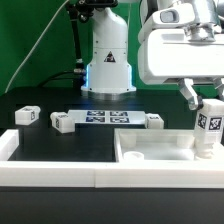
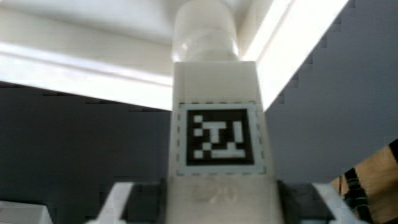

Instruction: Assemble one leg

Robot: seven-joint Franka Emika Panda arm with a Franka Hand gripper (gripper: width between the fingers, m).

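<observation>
My gripper (image 1: 206, 104) is shut on a leg (image 1: 208, 124), a short white square post with a black-and-white tag. It holds the leg upright at the exterior view's right. The leg's lower end is at the right corner of the white tray-like tabletop (image 1: 150, 152); I cannot tell if it is seated. In the wrist view the leg (image 2: 221, 110) fills the middle between my fingers (image 2: 118, 205), with my gripper (image 2: 221, 208) closed on its near end. Its far rounded end meets the tabletop's white surface (image 2: 80, 62). Three more legs lie loose (image 1: 27, 116), (image 1: 64, 122), (image 1: 154, 122).
The marker board (image 1: 107, 118) lies flat on the black table before the robot's base (image 1: 108, 60). Long white border rails (image 1: 60, 176) run along the front edge and the left side (image 1: 8, 145). The loose legs lie in a row beside the marker board.
</observation>
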